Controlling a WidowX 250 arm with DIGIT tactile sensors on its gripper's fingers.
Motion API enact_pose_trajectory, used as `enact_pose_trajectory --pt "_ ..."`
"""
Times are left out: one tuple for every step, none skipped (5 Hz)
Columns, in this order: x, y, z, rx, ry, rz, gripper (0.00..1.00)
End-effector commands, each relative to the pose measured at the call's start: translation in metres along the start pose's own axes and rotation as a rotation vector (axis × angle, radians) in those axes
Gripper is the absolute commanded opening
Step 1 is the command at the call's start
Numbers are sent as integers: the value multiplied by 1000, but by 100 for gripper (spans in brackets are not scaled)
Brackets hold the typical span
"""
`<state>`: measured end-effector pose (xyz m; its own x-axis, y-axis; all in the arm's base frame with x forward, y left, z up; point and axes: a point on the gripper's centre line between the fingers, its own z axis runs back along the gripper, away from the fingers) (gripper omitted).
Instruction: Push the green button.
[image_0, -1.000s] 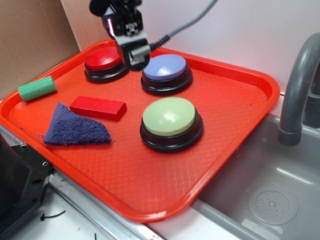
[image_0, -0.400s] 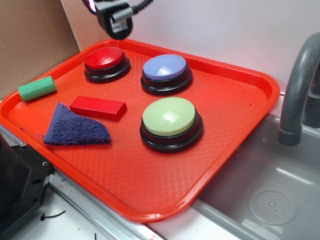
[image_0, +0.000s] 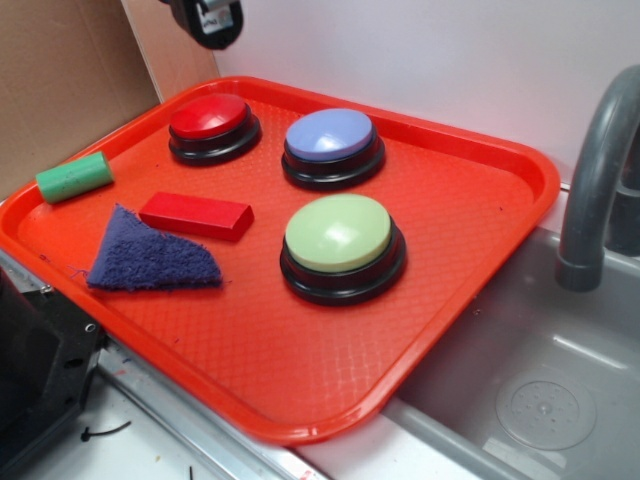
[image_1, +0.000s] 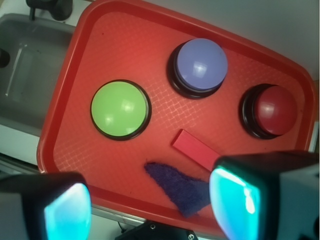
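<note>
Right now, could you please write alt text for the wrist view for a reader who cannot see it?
Looking down from high above an orange tray, the open gripper frames the bottom edge. On the tray sit the green button, a blue button and a red button, with a red block and a purple cloth nearer the camera. A grey sink lies at upper left.

An orange-red tray (image_0: 480, 190) is set beside a grey sink (image_0: 520, 390). On it are placed the green button (image_0: 338, 232), a lavender button (image_0: 330, 135), a red button (image_0: 208, 117), a red block (image_0: 196, 216), a purple cloth (image_0: 150, 255) and a green cylinder (image_0: 74, 177)
</note>
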<state>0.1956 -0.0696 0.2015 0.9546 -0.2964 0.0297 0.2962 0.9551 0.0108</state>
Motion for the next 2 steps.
enact_pose_trajectory --pt "-3 -4 30 -3 -88 39 100" --pt "-5 -1 31 33 -106 46 100"
